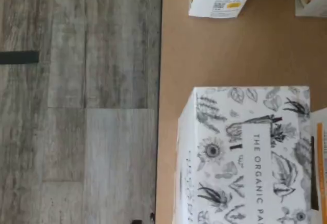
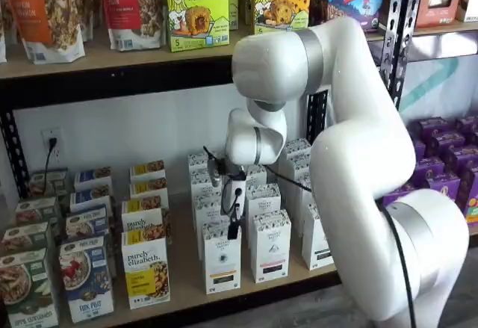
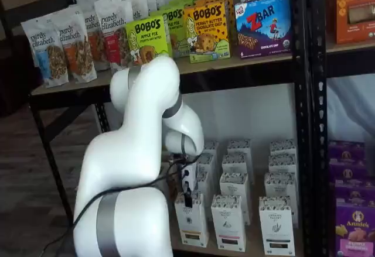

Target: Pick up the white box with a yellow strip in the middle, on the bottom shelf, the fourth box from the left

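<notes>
The white box with a yellow strip [image 2: 222,259] stands in the front row of the bottom shelf, right of a yellow-banded Purely Elizabeth box [image 2: 146,270]. It also shows in a shelf view [image 3: 191,220]. My gripper [image 2: 234,226] hangs just above its top, at the box's right side; it shows too in a shelf view [image 3: 187,197]. Only narrow black fingers show, with no clear gap and nothing in them. In the wrist view a white box with botanical print [image 1: 245,157] fills one corner, with an orange-yellow strip [image 1: 321,157] on another box beside it.
More white boxes [image 2: 270,244] stand beside and behind the target. Granola boxes [image 2: 86,277] fill the shelf's left side, purple boxes [image 2: 437,182] the neighbouring bay. The wrist view shows the brown shelf board [image 1: 230,55], its front edge, and grey plank floor [image 1: 76,106].
</notes>
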Controlling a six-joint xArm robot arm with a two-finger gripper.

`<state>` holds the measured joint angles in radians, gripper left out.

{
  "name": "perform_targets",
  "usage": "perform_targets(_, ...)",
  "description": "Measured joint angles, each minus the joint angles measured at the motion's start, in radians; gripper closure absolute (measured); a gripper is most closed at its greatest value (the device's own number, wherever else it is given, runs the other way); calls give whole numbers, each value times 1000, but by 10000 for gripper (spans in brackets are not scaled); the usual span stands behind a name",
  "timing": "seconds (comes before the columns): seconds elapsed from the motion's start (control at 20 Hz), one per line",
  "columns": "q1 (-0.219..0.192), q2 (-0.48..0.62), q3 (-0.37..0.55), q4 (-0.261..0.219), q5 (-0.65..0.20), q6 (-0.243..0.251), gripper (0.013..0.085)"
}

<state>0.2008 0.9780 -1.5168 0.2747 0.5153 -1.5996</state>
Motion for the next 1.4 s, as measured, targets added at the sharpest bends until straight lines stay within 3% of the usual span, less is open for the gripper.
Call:
perform_targets(0.7,7,92,-95,-86,4,81,130)
perform_targets(1.1,15,125,-115,-113,-21,111,130)
perform_targets(1.4,18,140,-126,-101,-35,103,130)
